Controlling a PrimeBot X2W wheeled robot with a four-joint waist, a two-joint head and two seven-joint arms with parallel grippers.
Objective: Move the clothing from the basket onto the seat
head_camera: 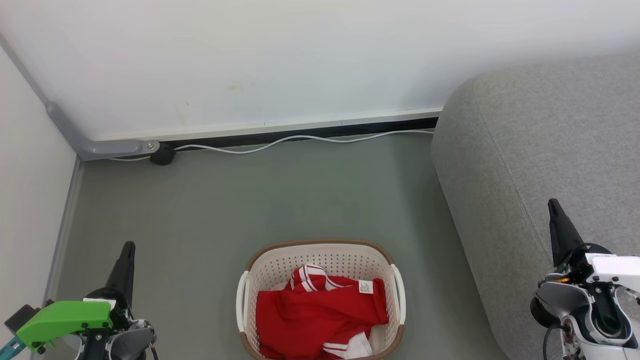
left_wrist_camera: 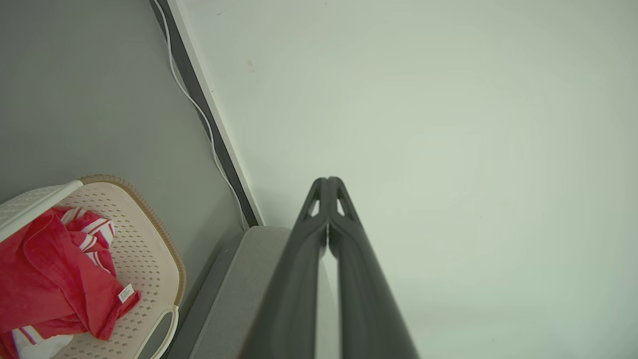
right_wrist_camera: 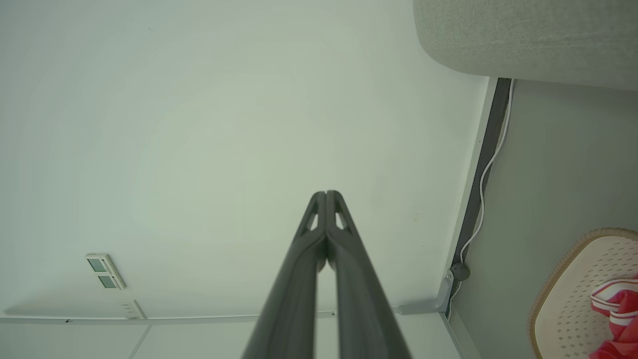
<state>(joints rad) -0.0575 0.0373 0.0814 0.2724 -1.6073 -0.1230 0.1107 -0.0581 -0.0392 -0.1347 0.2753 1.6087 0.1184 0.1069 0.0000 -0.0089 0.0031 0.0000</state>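
Scene: the laundry basket (head_camera: 320, 243) stands on the grey-green floor (head_camera: 200, 210), low in the centre of the head view. It is just left of the grey sofa (head_camera: 540, 150), with a narrow strip of floor between the two, so they are not touching.

Contents: the clothing (head_camera: 315, 315), red fabric with white stripes, lies crumpled inside the basket and fills its near part. The far perforated wall is bare. A small white label (head_camera: 365, 287) sits on top at the right edge of the heap, and a white panel shows at the near right.

Arms: the left gripper (head_camera: 128, 246) is at the lower left above the floor, well apart from the basket. In the left wrist view its fingers (left_wrist_camera: 299, 279) meet at the tips, closed on nothing. The right gripper (head_camera: 553, 204) is at the lower right, seen against the sofa. In the right wrist view its two tips are also pressed together and it is empty.

Background: a white cable (head_camera: 300, 138) runs along the foot of the white wall (head_camera: 300, 60). It ends at a dark round fitting (head_camera: 162, 155) beside a grey conduit (head_camera: 100, 148).
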